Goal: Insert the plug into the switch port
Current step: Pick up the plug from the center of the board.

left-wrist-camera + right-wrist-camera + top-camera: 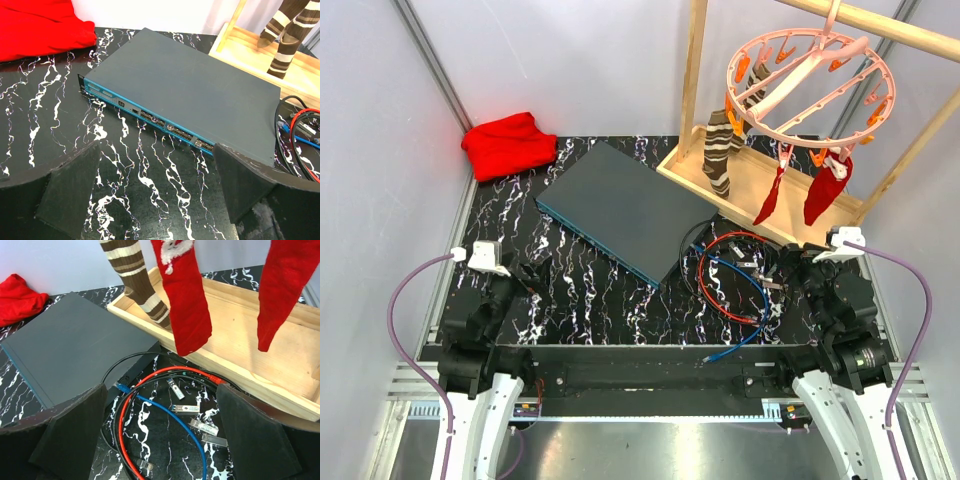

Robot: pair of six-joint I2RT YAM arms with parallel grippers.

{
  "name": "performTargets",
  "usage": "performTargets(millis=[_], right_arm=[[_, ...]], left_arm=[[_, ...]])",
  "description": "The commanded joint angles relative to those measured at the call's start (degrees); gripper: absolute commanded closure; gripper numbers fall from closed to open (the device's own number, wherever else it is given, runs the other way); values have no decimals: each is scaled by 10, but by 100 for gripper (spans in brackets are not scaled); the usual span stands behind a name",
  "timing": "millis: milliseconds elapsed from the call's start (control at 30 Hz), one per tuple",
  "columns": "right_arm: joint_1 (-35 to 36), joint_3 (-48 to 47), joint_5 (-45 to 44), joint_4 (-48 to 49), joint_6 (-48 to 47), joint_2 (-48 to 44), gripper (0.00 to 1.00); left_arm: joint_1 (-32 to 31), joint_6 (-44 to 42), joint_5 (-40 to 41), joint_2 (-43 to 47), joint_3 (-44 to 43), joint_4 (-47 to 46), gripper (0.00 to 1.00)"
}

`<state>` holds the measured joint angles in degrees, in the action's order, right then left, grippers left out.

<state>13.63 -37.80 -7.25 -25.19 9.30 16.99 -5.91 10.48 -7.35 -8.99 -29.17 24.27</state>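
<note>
Black marbled table (590, 290): left gripper (527, 272) wide open, empty, facing switch (620, 210) ports mid-table; blue plug (121, 388) by switch's right corner, probably light with fragile clip, so pinch its body; right gripper (788, 265) wide open, empty.

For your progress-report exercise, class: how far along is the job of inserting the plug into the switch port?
Done: nothing; the switch has no cable in its visible front sockets. In hand: nothing; the left gripper and right gripper are open and empty. Left: pick up a plug from the coiled cables beside the switch and push it into a socket.
</note>
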Motion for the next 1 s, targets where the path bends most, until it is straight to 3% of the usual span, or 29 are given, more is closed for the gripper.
performTargets(millis=[0, 533, 733, 967], right_arm=[[3, -13, 28, 15, 0, 0, 0], [3, -68, 144, -63, 100, 201, 0], [3, -94, 96, -128, 201, 301, 0], [3, -133, -59, -215, 302, 421, 0]], left_arm=[[-2, -5, -14, -1, -15, -36, 1], [-35, 7, -13, 22, -15, -34, 1], [-75, -14, -4, 21, -26, -27, 1], [-119, -44, 11, 28, -15, -34, 1]])
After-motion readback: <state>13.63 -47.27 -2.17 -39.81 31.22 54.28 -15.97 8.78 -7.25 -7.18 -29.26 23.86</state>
